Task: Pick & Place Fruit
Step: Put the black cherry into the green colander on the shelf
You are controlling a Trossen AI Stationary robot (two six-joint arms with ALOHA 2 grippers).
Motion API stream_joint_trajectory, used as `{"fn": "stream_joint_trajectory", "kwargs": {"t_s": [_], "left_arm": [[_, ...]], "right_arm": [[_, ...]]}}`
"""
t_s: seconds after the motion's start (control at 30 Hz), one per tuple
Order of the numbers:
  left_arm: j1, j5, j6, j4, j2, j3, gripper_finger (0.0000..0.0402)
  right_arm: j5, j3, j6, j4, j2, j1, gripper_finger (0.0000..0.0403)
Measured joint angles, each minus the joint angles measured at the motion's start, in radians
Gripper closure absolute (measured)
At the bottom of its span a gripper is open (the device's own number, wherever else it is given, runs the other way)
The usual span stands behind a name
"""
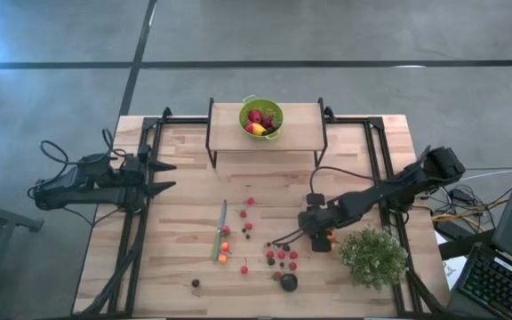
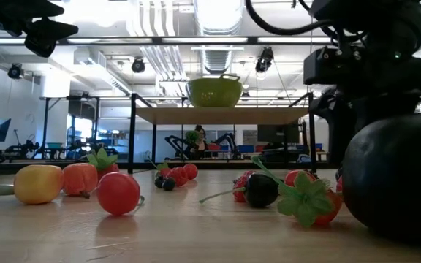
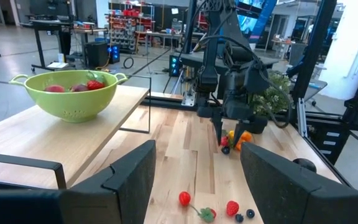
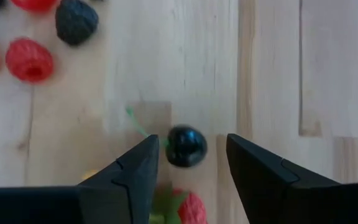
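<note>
The fruit (image 1: 265, 253) is a loose scatter of small plastic-looking pieces across the near half of the pale wood-plank table (image 1: 185, 187): mostly bumpy red berries, a few dark ones, a couple of orange and yellow bits lying by the slim green-handled knife (image 1: 220, 229), plus one bigger dark round fruit (image 1: 288, 282) near the front edge. More pieces sit in the green colander (image 1: 261, 116) up on the raised wooden shelf (image 1: 302, 124). The right gripper (image 1: 320, 238) is down low over the table beside the bushy plant (image 1: 373, 256), and its wrist view is the only one that shows the detail: a glossy black cherry (image 4: 186, 146) with a thin green stem lying on the wood right between the two dark fingers, which stand apart with a gap either side, so nothing is held. A raspberry (image 4: 29, 60) and a knobbly blackberry (image 4: 76, 21) lie farther off. The low view makes the big dark fruit look huge and smooth. The left gripper (image 1: 169, 176) waits over the table's left side, jaws spread wide and empty.
</note>
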Motion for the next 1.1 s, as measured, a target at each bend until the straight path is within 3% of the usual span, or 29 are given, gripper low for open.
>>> {"fn": "stream_joint_trajectory", "kwargs": {"t_s": [0.43,0.8,1.1], "left_arm": [[0.000,0.000,0.000,-0.002,0.000,0.000,0.0161],[0.000,0.000,0.000,-0.003,0.000,0.000,0.0161],[0.000,0.000,0.000,-0.003,0.000,0.000,0.0161]], "right_arm": [[-0.001,0.007,0.001,0.009,0.061,-0.002,0.0204],[-0.006,0.007,-0.001,-0.005,0.052,-0.001,0.0271],[-0.004,0.007,0.000,-0.003,0.051,-0.001,0.0358]]}}
